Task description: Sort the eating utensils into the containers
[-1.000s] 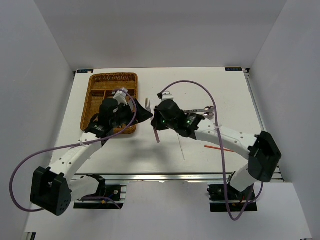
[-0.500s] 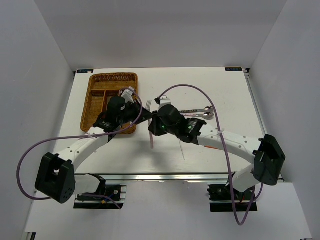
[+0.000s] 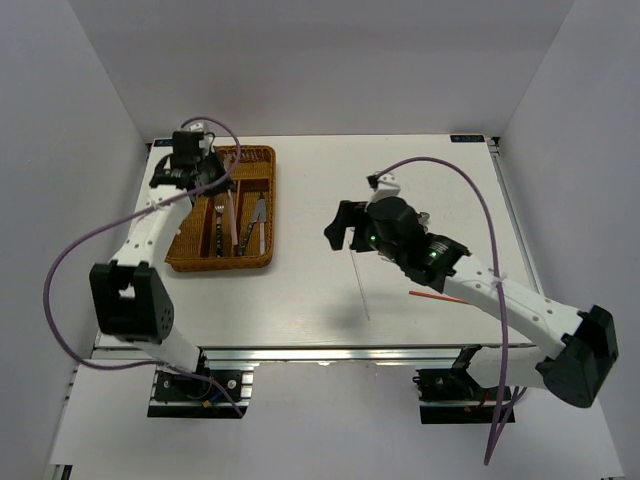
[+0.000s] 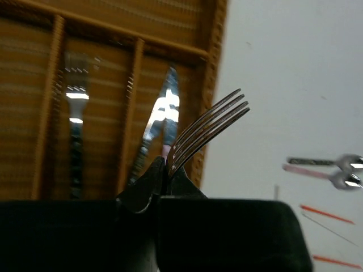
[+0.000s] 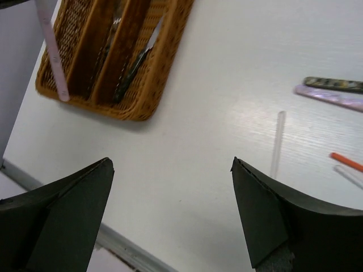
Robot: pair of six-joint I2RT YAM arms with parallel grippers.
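My left gripper (image 4: 166, 164) is shut on a fork (image 4: 212, 122), whose tines stick out past the jaws. It hangs over the far left of the wicker tray (image 3: 222, 264), and the fork's pink handle (image 3: 233, 218) slants above the slots. The tray holds a dark-handled fork (image 4: 74, 113) and two knives (image 4: 161, 113). My right gripper (image 5: 172, 164) is open over bare table, right of the tray (image 5: 164, 56), with nothing between its fingers. Two spoons (image 5: 334, 85) and a pale chopstick (image 5: 278, 141) lie on the table.
A red chopstick (image 3: 440, 297) lies beside the right forearm. The pale chopstick (image 3: 360, 290) lies in front of the right gripper (image 3: 340, 225). White walls close in the table on the left, the right and the far side.
The left gripper shut on the fork at mid-table, the right gripper opened and let it go. The left arm swung far left over the tray with it; the right gripper drew back right.
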